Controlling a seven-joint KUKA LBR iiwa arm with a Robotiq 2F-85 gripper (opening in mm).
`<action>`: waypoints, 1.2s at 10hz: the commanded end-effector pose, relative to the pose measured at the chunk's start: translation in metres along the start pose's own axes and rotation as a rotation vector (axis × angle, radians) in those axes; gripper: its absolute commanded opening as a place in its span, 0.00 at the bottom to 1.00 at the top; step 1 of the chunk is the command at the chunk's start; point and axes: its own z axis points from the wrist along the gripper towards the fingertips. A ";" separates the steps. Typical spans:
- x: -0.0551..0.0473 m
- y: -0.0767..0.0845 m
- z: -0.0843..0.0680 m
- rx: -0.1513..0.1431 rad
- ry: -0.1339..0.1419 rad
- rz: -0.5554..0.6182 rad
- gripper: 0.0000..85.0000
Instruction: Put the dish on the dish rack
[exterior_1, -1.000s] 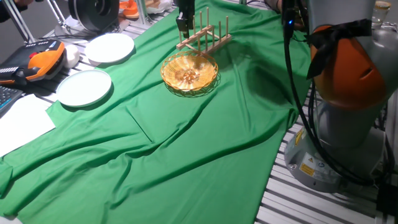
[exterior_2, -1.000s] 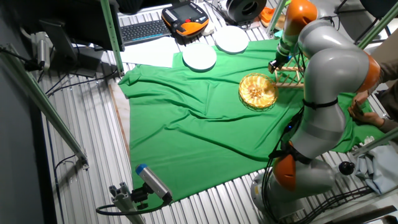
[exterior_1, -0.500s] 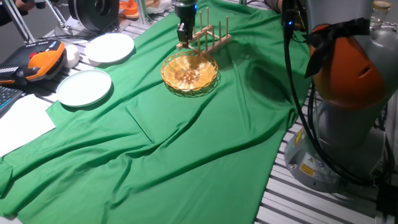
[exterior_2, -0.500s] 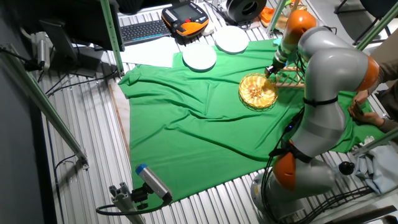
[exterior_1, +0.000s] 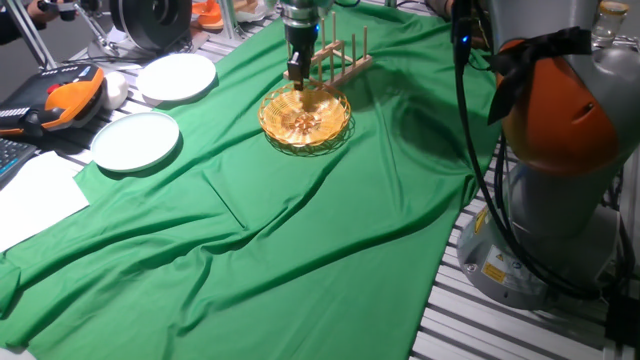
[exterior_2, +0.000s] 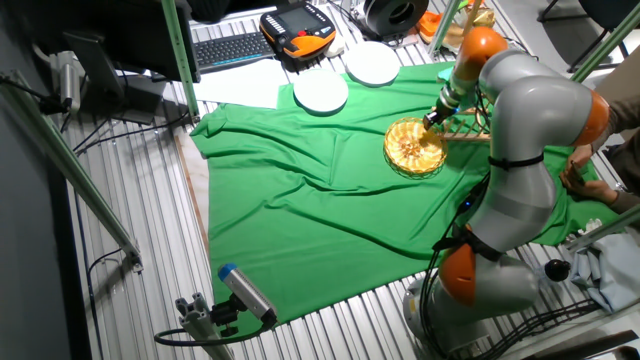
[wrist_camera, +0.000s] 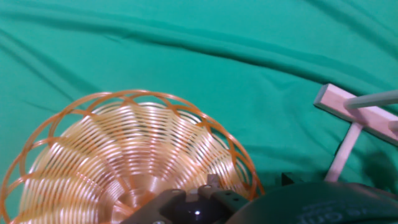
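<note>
From one fixed view: gripper (exterior_1: 298, 78) poised over the far rim of the wicker dish (exterior_1: 305, 118), flat on the green-draped worktop (exterior_1: 300, 230) just beside the wooden dish rack (exterior_1: 333, 60). From the other fixed view: same layout, dish not lifted, racking undone. From the hand view: weave, green cloth and part of the rack below; spread of the fingers impossible to tell.

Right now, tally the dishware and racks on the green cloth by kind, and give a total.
White plates: 2
Wicker basket-bowl: 1
Wooden dish rack: 1
Total: 4
</note>
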 end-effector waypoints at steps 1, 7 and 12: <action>0.000 -0.002 0.004 -0.008 -0.002 -0.004 0.60; 0.007 0.009 0.021 -0.032 -0.013 -0.016 0.40; 0.002 0.019 0.006 -0.079 0.025 -0.072 0.00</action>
